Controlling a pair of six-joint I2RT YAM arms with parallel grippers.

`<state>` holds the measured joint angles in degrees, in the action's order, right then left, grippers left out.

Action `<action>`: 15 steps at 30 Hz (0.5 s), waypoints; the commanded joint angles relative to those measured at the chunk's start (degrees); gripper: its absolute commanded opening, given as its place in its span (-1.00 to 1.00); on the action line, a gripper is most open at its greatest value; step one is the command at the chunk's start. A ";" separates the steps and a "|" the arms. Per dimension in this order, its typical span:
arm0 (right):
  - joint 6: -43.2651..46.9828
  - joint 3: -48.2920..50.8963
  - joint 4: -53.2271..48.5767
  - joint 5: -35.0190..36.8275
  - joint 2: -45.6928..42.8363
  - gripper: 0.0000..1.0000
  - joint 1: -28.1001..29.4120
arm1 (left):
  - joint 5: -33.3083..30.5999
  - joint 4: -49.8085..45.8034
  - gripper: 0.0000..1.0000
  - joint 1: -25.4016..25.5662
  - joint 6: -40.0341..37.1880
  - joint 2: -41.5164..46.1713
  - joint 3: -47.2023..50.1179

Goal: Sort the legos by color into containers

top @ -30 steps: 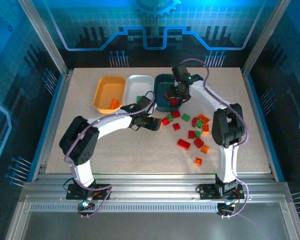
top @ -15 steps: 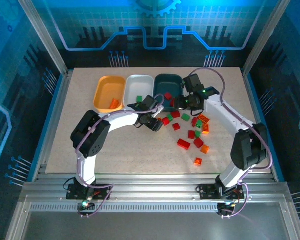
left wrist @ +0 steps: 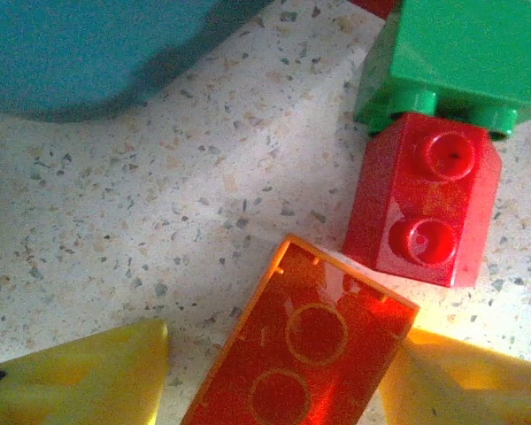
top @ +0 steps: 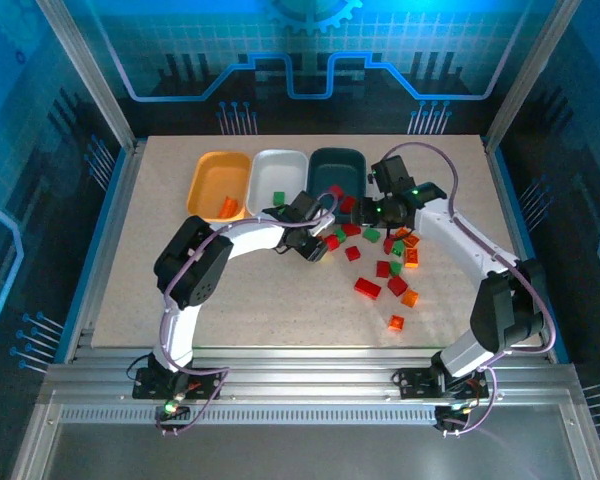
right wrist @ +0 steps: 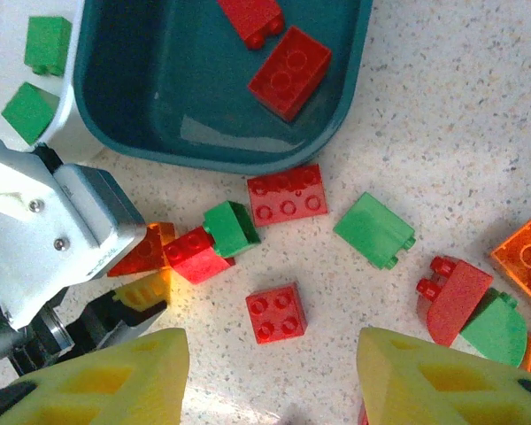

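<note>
Straddling orange lego (left wrist: 310, 328) on worktop (left wrist: 159, 221) with half-open left pincer (left wrist: 279, 363), not gripping; hovering half-open, empty right pincer (right wrist: 273, 347) beside red lego (right wrist: 276, 312).

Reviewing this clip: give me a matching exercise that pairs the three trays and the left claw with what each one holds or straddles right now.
Column one
1. orange-yellow tray
2. white tray
3. dark teal tray
4. left claw

Column two
A. red bricks inside
B. straddling a loose orange brick
C. green bricks inside
D. a single orange brick inside

Pairs: 1-D, 2-C, 3-A, 4-B
</note>
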<state>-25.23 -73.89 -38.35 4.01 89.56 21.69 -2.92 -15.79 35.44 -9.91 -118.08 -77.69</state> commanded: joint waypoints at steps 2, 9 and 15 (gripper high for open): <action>-0.31 0.37 0.38 -1.04 -1.16 0.08 -0.43 | 0.73 0.94 0.08 1.17 -1.72 -1.36 -0.46; 0.01 0.48 0.32 -0.77 -1.32 0.08 -0.56 | -1.56 0.86 -0.10 2.48 -2.23 -0.25 1.24; -0.10 0.89 0.99 -1.20 -1.21 0.08 -0.56 | -2.34 0.49 -0.28 3.84 -1.92 0.05 2.01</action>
<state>-25.23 -73.80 -38.02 3.92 89.52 21.67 -5.13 -14.68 37.89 -11.11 -118.04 -77.25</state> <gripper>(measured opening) 0.539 0.374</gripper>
